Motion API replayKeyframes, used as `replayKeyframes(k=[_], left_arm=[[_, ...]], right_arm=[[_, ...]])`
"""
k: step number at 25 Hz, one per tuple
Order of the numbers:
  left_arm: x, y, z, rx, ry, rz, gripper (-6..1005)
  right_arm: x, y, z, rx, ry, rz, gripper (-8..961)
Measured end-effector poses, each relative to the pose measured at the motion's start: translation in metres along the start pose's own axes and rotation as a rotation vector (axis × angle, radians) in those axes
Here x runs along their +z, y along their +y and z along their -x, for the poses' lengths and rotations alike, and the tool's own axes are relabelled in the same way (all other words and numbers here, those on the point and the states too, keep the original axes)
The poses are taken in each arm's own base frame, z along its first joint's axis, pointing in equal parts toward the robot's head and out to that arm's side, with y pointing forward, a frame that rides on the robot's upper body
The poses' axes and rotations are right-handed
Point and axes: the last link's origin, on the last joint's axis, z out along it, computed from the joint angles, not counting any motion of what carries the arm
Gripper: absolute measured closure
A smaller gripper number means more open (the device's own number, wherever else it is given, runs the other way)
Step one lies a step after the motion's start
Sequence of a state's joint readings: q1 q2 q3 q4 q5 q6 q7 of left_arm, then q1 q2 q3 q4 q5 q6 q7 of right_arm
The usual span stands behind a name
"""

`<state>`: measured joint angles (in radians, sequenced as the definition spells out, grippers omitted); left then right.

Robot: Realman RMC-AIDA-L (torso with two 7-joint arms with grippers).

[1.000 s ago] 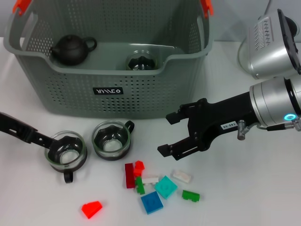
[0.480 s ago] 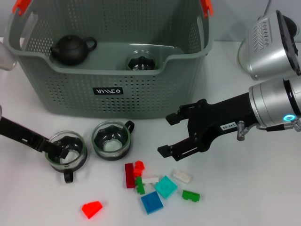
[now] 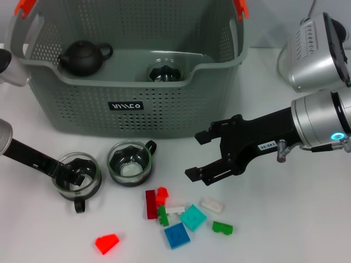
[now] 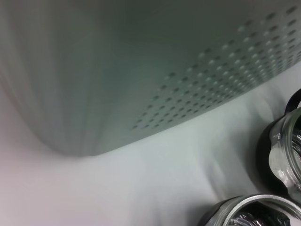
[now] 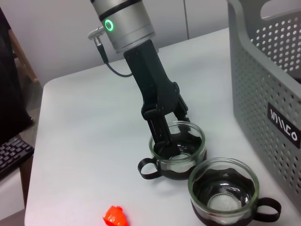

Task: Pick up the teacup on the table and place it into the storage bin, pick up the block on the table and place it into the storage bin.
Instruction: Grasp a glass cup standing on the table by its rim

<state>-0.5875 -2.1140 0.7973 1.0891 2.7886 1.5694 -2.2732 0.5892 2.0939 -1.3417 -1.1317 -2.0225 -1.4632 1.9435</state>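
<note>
Left gripper (image 3: 74,171) is down at the left teacup (image 3: 77,176), fingers straddling the glass wall on the side away from the handle: in the right wrist view one finger (image 5: 161,136) reaches inside the cup and the other sits outside the rim. They are not pinched on the glass yet; they are wide open. This cup stands upright on the table (image 3: 307,219), just in front of the storage bin (image 3: 126,87), its handle pointing toward the robot. A second teacup (image 3: 129,163) sits just beside it on the right, near but apparently not touching. The bin already holds a dark teapot (image 3: 83,57) and one glass cup (image 3: 164,71). Step in hand, as I judge it: grasp this cup by the rim. To do it well: close squarely on the wall, confirm the hold before lifting, and lift straight up so the neighbouring cup is not knocked. Thin glass is slippery, so keep the cup level, clear the bin's front rim and set it in the free middle floor away from the teapot. Right gripper (image 3: 211,153) hovers with fingers spread and empty, above the loose blocks (image 3: 184,216), near the bin's front right corner. A red block (image 3: 107,243) lies apart on the left.
</note>
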Motion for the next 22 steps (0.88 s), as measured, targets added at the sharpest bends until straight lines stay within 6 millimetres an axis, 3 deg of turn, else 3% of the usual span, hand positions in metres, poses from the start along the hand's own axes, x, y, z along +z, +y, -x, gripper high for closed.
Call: replayKeyframes(k=[4, 13, 22], left_arm=[[0.0016, 0.0021, -0.0011, 0.008, -0.008, 0.0, 108], [0.0051, 0.0051, -0.0043, 0.006, -0.017, 0.005, 320], [0.0091, 0.0054, -0.0077, 0.011, -0.013, -0.013, 701]], right_arm=[[-0.0006, -0.0007, 0.0006, 0.0, -0.002, -0.003, 22], [-0.0024, -0.0014, 0.0022, -0.004, -0.007, -0.009, 23], [-0.0026, -0.0015, 0.0032, -0.009, -0.008, -0.01, 23]])
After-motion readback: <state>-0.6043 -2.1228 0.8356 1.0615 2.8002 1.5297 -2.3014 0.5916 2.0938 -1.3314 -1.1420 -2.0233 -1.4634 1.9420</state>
